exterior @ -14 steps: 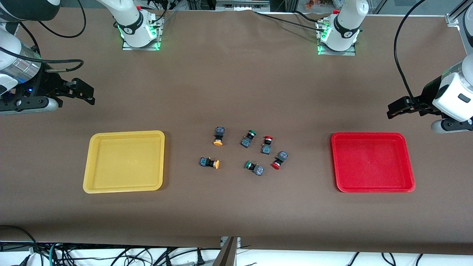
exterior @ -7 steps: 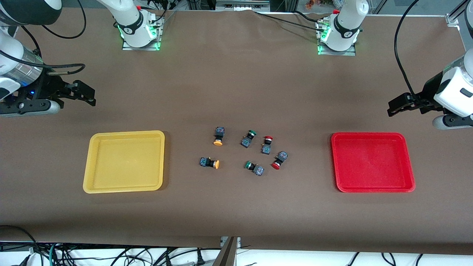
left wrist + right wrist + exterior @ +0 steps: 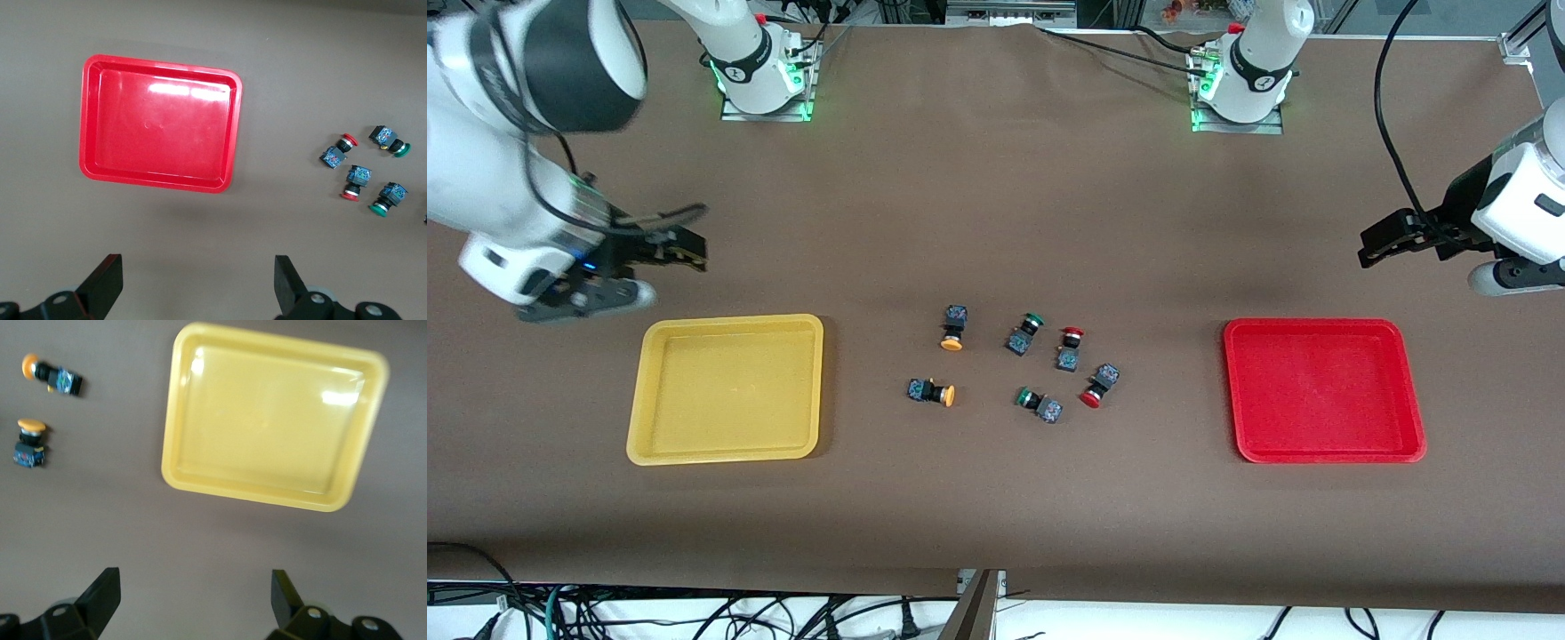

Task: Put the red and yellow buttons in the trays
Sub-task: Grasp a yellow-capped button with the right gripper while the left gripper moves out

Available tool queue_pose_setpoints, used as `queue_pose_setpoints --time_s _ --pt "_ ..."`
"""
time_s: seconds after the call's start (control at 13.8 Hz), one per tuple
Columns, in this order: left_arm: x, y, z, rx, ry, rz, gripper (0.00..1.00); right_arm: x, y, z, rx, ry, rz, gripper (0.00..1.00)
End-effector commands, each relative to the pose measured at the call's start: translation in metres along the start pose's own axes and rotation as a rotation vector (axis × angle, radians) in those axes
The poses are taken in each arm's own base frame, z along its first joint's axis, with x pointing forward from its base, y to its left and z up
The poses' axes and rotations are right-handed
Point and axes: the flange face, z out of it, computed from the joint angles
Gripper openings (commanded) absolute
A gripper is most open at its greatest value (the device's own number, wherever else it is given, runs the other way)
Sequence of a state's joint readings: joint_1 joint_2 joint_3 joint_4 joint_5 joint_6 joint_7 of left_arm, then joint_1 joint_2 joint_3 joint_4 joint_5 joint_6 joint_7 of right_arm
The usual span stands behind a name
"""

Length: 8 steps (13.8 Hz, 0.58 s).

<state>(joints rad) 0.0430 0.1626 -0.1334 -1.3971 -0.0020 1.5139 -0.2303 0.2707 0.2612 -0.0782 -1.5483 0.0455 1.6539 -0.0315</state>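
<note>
The yellow tray (image 3: 729,322) (image 3: 273,420) lies toward the right arm's end of the table and holds nothing. The red tray (image 3: 1320,325) (image 3: 160,127) lies toward the left arm's end, likewise bare inside. Between them on the table lie two yellow buttons (image 3: 952,328) (image 3: 932,392) (image 3: 53,377) (image 3: 30,443) and two red buttons (image 3: 1071,348) (image 3: 1098,387) (image 3: 337,151) (image 3: 355,182). My right gripper (image 3: 685,252) (image 3: 195,597) hangs open over bare table by the yellow tray's farther edge. My left gripper (image 3: 1375,245) (image 3: 198,280) hangs open over bare table by the red tray's farther edge.
Two green-capped switches (image 3: 1025,333) (image 3: 1040,404) lie among the red buttons. The arm bases (image 3: 760,76) (image 3: 1240,84) stand at the table edge farthest from the front camera. Brown cloth covers the table (image 3: 996,516).
The right arm has swung in toward the middle of the table, bringing its gripper close to the yellow tray's farther edge. The left gripper has barely shifted. Nothing on the table has moved.
</note>
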Motion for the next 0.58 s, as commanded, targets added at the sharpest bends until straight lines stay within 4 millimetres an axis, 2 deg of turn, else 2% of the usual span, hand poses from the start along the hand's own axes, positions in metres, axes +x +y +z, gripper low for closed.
queue_pose_setpoints --time_s 0.0,0.07,0.14,0.29,0.36,0.51 --pt "-0.001 -0.004 0.003 -0.012 -0.011 -0.016 1.00 0.034 -0.029 0.053 0.066 -0.016 -0.020 1.00" --pt "0.003 -0.007 0.008 -0.012 -0.018 -0.019 1.00 0.045 -0.039 0.071 0.092 -0.005 -0.021 1.00" --pt "0.003 -0.009 0.009 -0.009 -0.019 -0.019 1.00 0.057 -0.064 0.104 0.118 -0.022 0.000 1.00" --pt "0.005 -0.012 0.010 -0.010 -0.021 -0.024 1.00 0.073 -0.092 0.142 0.142 0.002 0.141 1.00" --pt "0.005 -0.017 0.010 -0.012 -0.021 -0.031 1.00 0.079 -0.117 0.159 0.136 0.023 0.167 1.00" --pt "0.009 -0.024 0.014 -0.013 -0.029 -0.045 1.00 0.088 -0.144 0.196 0.131 0.048 0.171 1.00"
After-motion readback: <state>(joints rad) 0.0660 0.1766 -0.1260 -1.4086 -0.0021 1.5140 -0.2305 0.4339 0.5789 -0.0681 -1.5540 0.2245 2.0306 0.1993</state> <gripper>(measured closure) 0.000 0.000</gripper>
